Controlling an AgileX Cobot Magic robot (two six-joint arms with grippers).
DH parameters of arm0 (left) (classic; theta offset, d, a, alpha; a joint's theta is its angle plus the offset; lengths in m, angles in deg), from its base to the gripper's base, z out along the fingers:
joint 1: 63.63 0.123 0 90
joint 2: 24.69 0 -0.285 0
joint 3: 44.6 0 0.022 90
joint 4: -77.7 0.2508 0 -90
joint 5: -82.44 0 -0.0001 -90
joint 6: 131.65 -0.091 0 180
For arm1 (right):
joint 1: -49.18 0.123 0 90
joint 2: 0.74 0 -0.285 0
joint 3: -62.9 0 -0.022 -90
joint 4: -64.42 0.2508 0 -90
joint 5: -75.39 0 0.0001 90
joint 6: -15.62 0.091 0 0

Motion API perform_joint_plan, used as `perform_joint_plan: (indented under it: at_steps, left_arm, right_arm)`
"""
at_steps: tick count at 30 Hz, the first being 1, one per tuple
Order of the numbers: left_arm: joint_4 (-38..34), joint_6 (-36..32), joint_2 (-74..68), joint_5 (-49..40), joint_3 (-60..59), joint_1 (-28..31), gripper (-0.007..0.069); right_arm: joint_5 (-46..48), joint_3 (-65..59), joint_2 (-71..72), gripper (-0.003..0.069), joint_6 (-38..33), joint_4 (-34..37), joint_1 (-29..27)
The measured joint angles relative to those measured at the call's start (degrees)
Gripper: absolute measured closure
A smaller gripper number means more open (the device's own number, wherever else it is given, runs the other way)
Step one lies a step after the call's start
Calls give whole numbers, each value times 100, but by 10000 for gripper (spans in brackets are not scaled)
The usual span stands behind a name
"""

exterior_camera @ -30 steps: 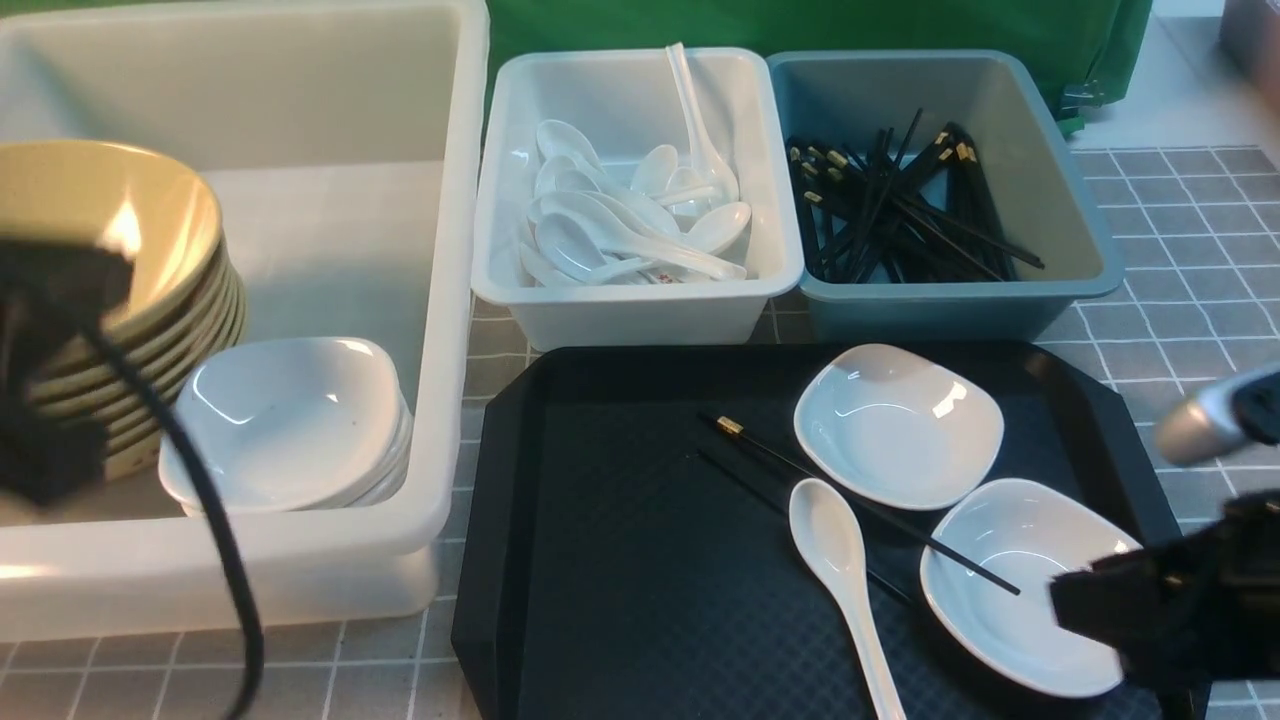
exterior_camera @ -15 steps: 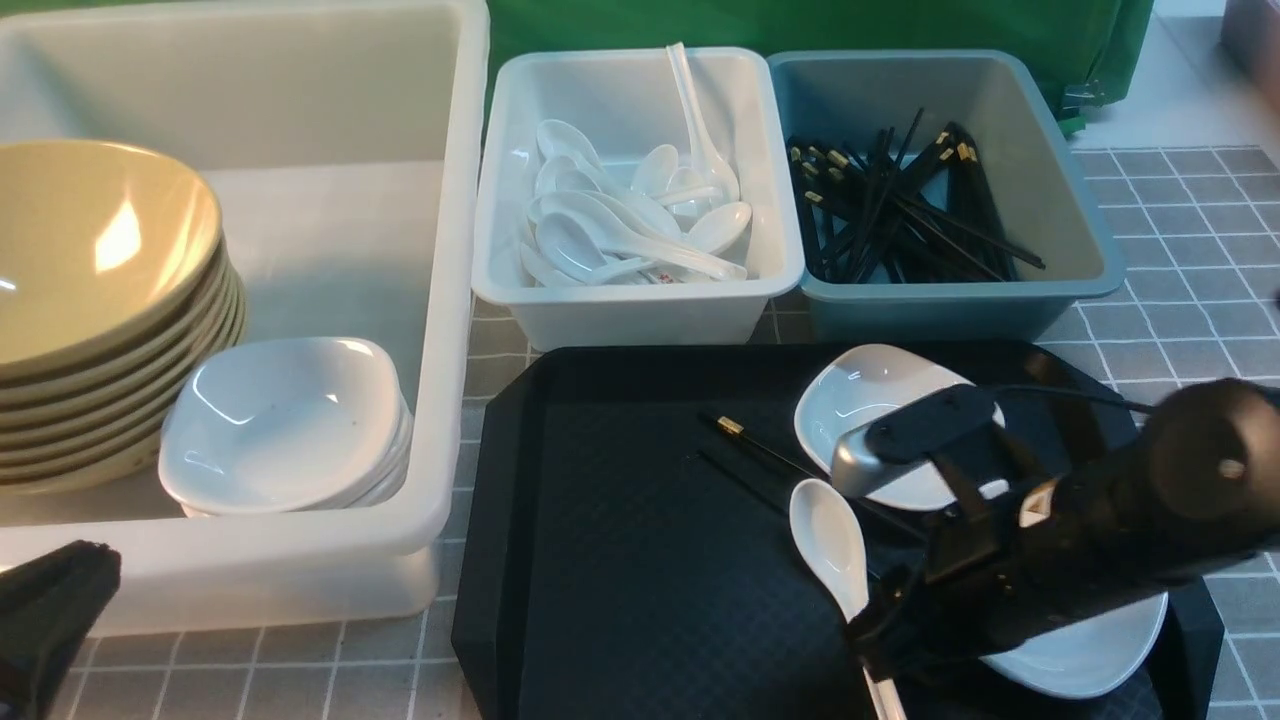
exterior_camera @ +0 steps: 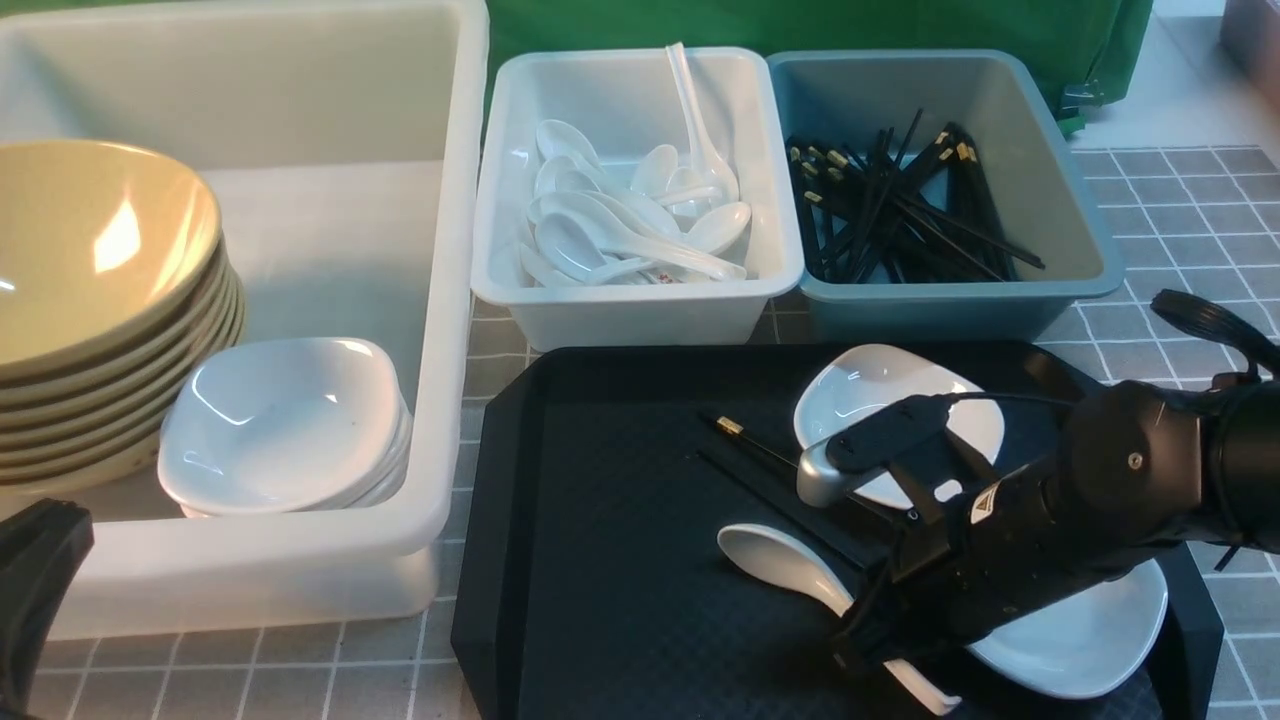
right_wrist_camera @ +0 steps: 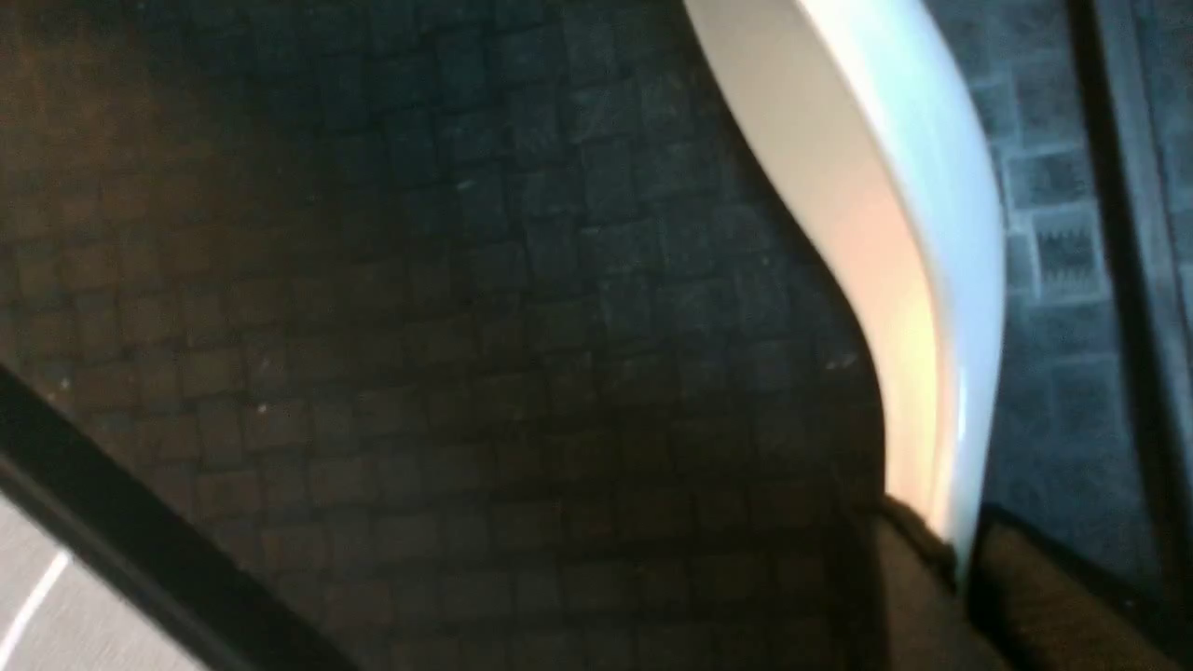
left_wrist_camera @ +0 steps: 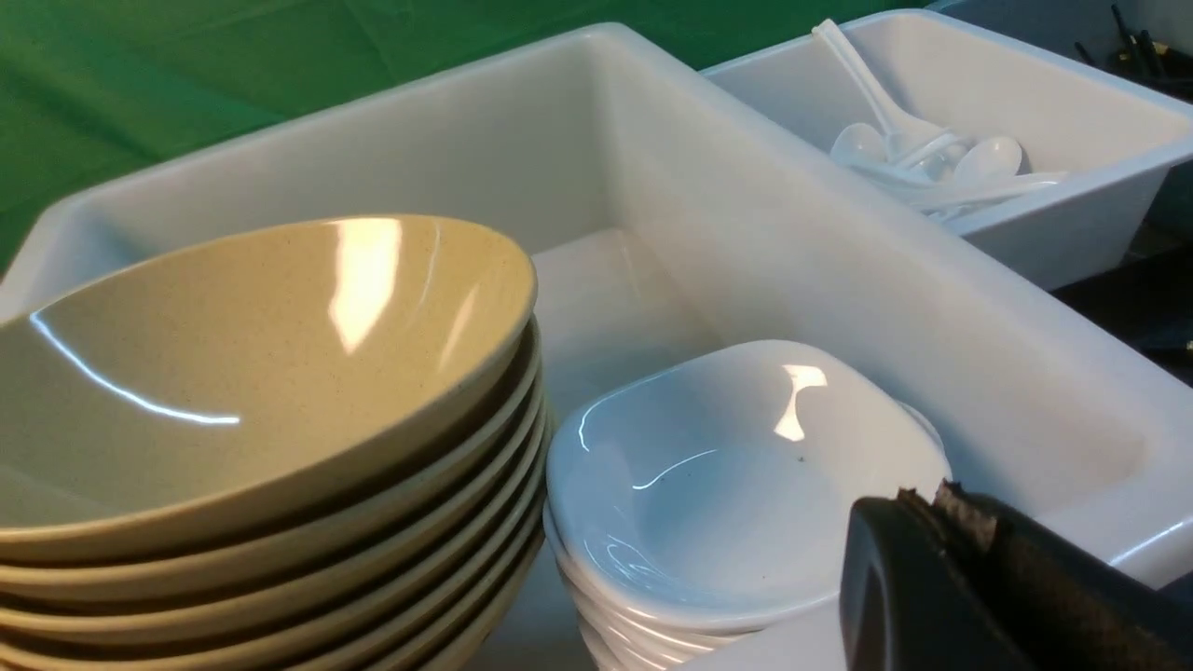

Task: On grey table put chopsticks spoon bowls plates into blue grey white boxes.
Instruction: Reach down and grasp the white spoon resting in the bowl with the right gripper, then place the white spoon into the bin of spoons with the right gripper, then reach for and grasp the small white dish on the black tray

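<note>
On the black tray (exterior_camera: 620, 600) my right gripper (exterior_camera: 872, 635) is shut on the handle of a white spoon (exterior_camera: 775, 558), whose scoop points left. The right wrist view shows that handle (right_wrist_camera: 885, 233) pinched between the pads (right_wrist_camera: 1044, 606). Black chopsticks (exterior_camera: 760, 452) lie on the tray just behind the spoon. Two white plates sit there too, one at the back (exterior_camera: 880, 385) and one (exterior_camera: 1095, 625) partly under my right arm. My left gripper (exterior_camera: 35, 585) (left_wrist_camera: 932, 508) is shut and empty, at the near edge of the large off-white box (exterior_camera: 455, 250).
The large box holds stacked tan bowls (exterior_camera: 90, 250) and stacked white plates (exterior_camera: 290, 420). Behind the tray, a white box (exterior_camera: 640, 310) holds several spoons and a blue-grey box (exterior_camera: 950, 310) holds several chopsticks. Grey tiled table (exterior_camera: 1190, 200) shows at right.
My right arm swung in over the tray and its jaws closed on the spoon handle; the spoon turned so its scoop points left. My left arm came down from above the large box.
</note>
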Motion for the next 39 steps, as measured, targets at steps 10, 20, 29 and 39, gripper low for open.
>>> perform_joint_plan:
  at_steps: [10,20,29,39]
  left_arm:
    - [0,0,0,45,0,0,634]
    - [0,0,0,61,0,0,634]
    - [-27,0,0,-10,0,0,634]
    - [-27,18,0,54,0,0,634]
  right_arm:
    - [-321,1543,864,562,-932,-24,1]
    - [-1074,5162,-1810,482,-1302,2,-41]
    - [1986,6208,-1983,188,239,-1092,-855]
    - [2521,3511,-1204,189,734,-1900,-1684]
